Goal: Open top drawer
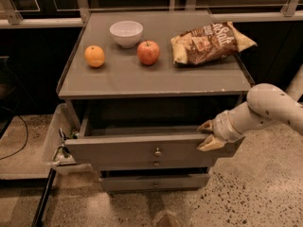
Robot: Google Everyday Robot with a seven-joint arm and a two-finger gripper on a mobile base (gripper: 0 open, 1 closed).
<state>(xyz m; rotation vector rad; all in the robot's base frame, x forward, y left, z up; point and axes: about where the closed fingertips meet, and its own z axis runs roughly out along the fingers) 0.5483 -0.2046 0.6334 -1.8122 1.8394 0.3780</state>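
Note:
The top drawer (118, 150) is a wide grey front with a small round knob (157, 152) at its centre. It stands pulled out from the grey cabinet (156, 79), with a dark gap behind its front. My gripper (208, 135) is at the right end of the drawer front, at its top edge. The fingers are apart: one tan fingertip (206, 126) sits above the edge and the other is in front of the face. The white arm (265, 105) reaches in from the right.
Two narrower drawer fronts (154, 182) sit below the top one. On the cabinet top are an orange (94, 56), a white bowl (126, 33), a red apple (148, 52) and a chip bag (210, 42). A pale bin (53, 143) stands on the floor at the left.

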